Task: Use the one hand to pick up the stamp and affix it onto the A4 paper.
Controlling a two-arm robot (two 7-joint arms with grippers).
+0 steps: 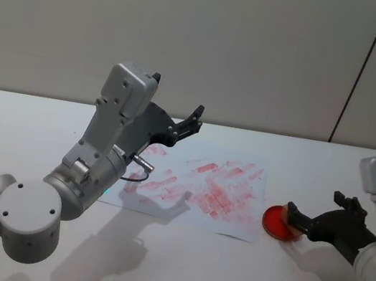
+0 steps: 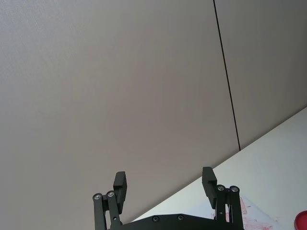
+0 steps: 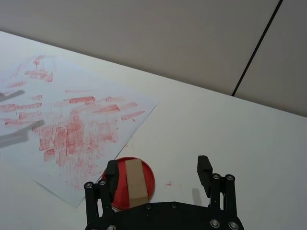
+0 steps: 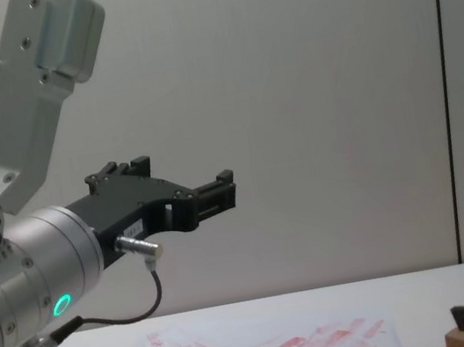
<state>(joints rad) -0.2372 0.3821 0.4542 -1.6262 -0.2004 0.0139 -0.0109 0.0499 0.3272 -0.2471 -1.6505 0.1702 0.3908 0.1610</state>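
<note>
While the left tool (image 2: 163, 175) hangs parked high above the white surface (image 1: 222, 277), its black fingers spread and holding nothing, the work falls to the black-fingered right tool (image 3: 158, 165) on its silver arm, low at the right side of the surface. Its fingers are spread wide to either side of the small light-brown wooden stamp (image 3: 134, 179), which lies on a round red ink pad (image 3: 149, 184). The stamp is not centred in the gap. It sits just beside one finger, and I cannot tell whether they touch, while the other finger is well apart from it. Nothing is pinched yet. The white A4 paper (image 1: 226, 191), covered in smeared red rectangular prints, lies flat just beside the pad, toward the robot's left.

The grasp looks to be the step in hand, and the off-centre stance is the main hazard. On closing, the near finger would meet the block first. It could shove or twist the block across the wet pad, leaving it gripped askew or tipped over. A low finger might also catch the pad's rim and drag the pad along. At the paper, a tilted block would print only one edge, and any sideways slip would smear the mark or shift the loose sheet.
</note>
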